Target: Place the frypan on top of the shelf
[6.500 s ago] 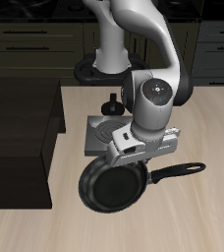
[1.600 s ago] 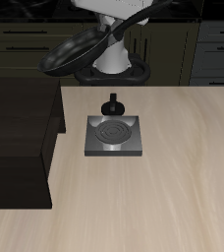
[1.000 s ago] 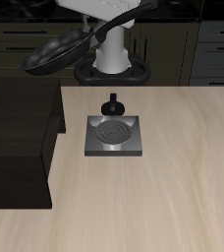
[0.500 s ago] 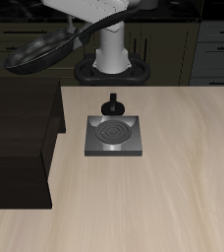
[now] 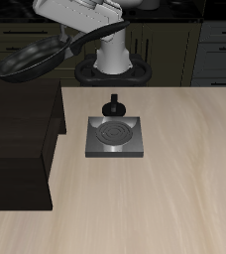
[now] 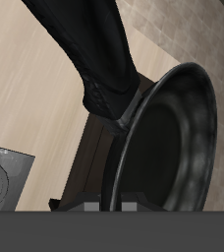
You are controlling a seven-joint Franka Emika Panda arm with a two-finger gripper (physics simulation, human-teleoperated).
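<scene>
The frypan (image 5: 30,61), round, black and glossy-rimmed, hangs tilted in the air above the back part of the shelf (image 5: 20,149). Its long handle (image 5: 83,38) runs up past my gripper (image 5: 107,20), which is shut on the handle's end next to the pan. The shelf is a wide dark wooden unit with a flat top, standing on the table below the pan. In the wrist view the frypan (image 6: 173,128) fills the frame edge-on, its handle (image 6: 96,54) leads toward the camera, and a corner of the shelf (image 6: 86,169) shows under it.
A grey square burner plate (image 5: 115,137) with a spiral coil lies mid-table, a small black knob (image 5: 113,105) just behind it. The burner plate (image 6: 1,177) also shows in the wrist view. The robot base (image 5: 110,69) and dark drawer cabinets (image 5: 216,45) stand at the back.
My gripper has lifted the frypan off the table and carried it sideways through the air to above the shelf, sinking slightly in the last second.
</scene>
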